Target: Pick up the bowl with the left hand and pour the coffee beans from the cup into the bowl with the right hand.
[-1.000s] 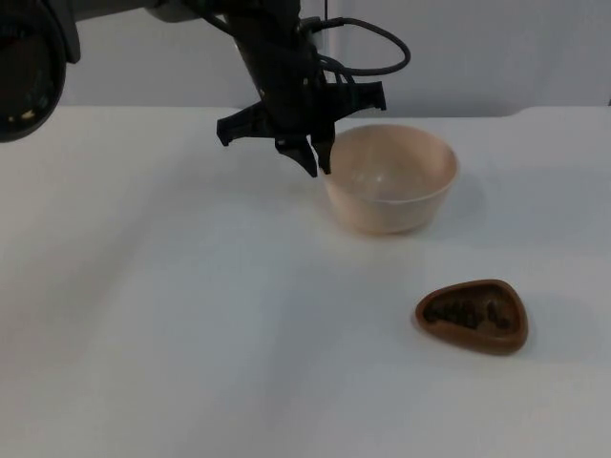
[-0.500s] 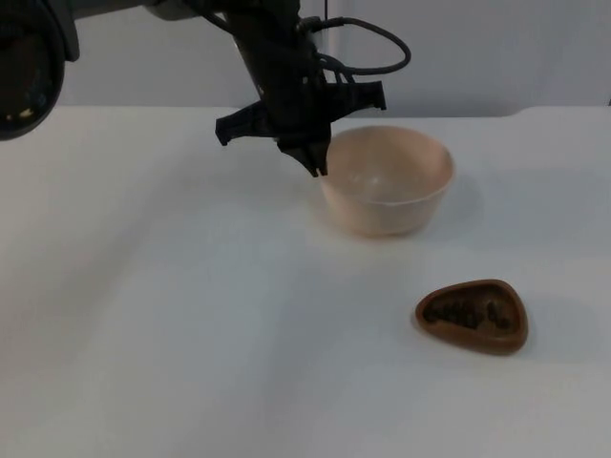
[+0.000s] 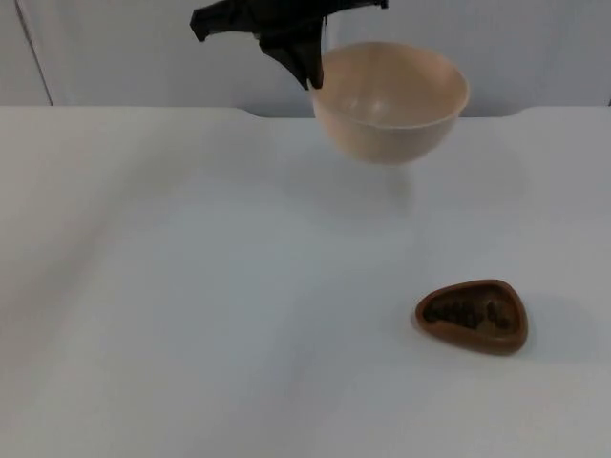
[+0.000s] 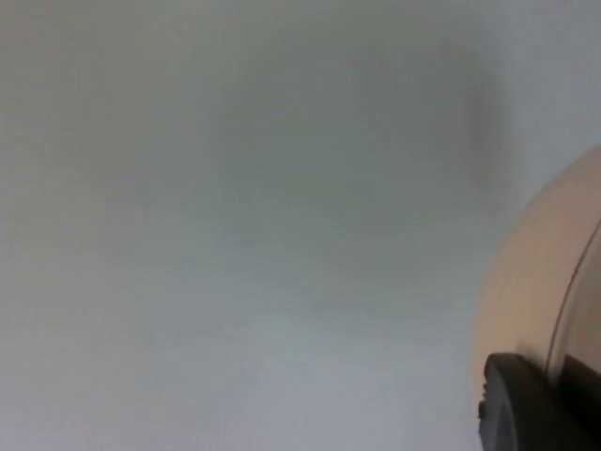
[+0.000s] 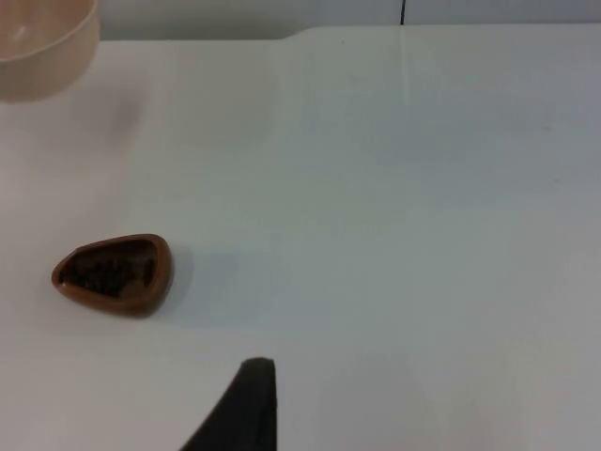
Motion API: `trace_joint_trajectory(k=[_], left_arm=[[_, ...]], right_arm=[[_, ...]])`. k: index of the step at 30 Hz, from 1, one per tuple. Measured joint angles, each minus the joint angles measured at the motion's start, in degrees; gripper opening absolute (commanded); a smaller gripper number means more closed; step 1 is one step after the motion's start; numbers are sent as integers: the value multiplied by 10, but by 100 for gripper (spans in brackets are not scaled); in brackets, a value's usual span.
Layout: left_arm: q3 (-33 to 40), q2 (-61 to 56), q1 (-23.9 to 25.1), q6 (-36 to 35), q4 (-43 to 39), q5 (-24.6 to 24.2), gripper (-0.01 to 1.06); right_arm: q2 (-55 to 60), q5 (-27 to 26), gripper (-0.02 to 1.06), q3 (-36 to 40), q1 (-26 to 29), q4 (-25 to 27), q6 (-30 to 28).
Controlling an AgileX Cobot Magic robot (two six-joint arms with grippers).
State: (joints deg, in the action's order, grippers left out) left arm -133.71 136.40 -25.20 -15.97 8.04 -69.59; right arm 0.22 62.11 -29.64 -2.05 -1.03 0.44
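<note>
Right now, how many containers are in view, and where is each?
2. The round beige bowl hangs above the white table near the grey wall, gripped at its rim by the left gripper. The brown triangular cup of coffee beans sits on the table nearer the camera.

Lab-type robot test cell: plain white table [image 3: 191, 315], bare grey partition wall [image 3: 143, 52] at 12 o'clock, black robot end effector [image 3: 307, 69] overhead; no household furnishings, staged props only.
</note>
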Motion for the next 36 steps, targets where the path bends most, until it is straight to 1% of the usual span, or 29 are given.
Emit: trace_joint_trajectory(k=[3,15,20,25,26,30,31,32,36], left_arm=[[0,-9,0,18,0,-2,0],[1,-48,-7,52,27,-3,0],[29,-71,-11,66,33,-3,0],[115,-109,-13,94,36,-3,0],[115,-109,-13,94,36,-3,0],[212,-158,-13,113,36,-1,0],[212,-158,-13,113,36,-1,0],[241,-175,-13,115,36,4,0],[350,-243,-13,130,37,58,0]], right_arm=[[0,0,105,0,0,0,0],[0,0,105,0,0,0,0],[0,0,105,0,0,0,0],[0,0,105,0,0,0,0],[0,0,105,0,0,0,0],[0,0,105,0,0,0,0],[0,0,105,0,0,0,0],[0,0,105,0,0,0,0],[0,0,105,0,0,0,0]])
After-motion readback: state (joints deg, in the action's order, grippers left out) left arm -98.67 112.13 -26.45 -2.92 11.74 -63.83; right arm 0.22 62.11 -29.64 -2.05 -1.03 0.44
